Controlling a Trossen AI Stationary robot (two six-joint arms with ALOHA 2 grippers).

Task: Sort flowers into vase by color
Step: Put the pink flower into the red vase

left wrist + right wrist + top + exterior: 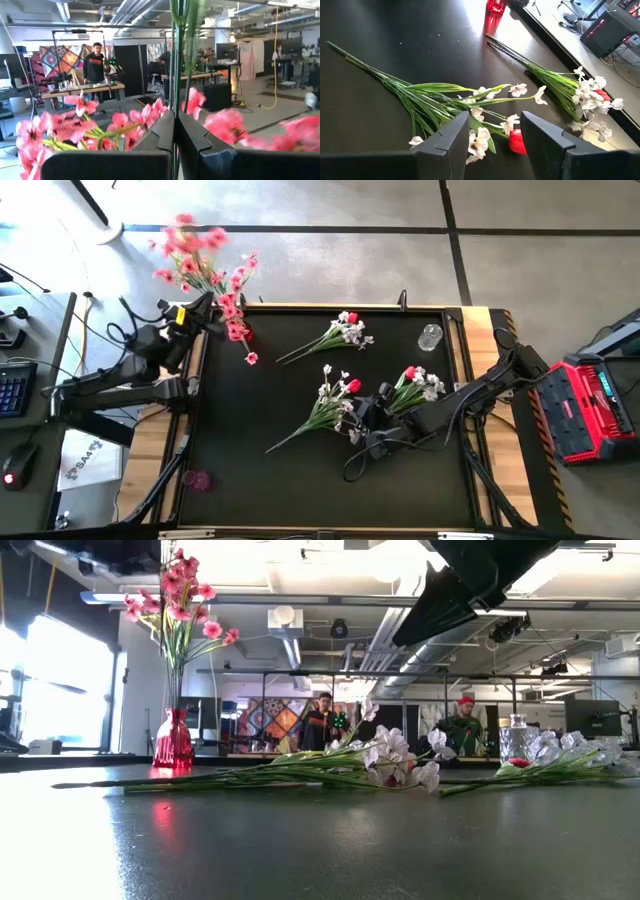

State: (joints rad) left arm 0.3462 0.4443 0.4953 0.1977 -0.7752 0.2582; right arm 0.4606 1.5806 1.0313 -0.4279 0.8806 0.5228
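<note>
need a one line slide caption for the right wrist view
Right tool open just above a white-flower bunch with a red bud on the black mat.

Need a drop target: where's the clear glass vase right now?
High view: the clear glass vase stands at the mat's far right corner, right of the far white spray.

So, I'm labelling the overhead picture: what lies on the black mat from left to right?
Small pink vase near the front-left corner → red vase with pink flowers → far white-and-red spray → clear glass vase.
</note>
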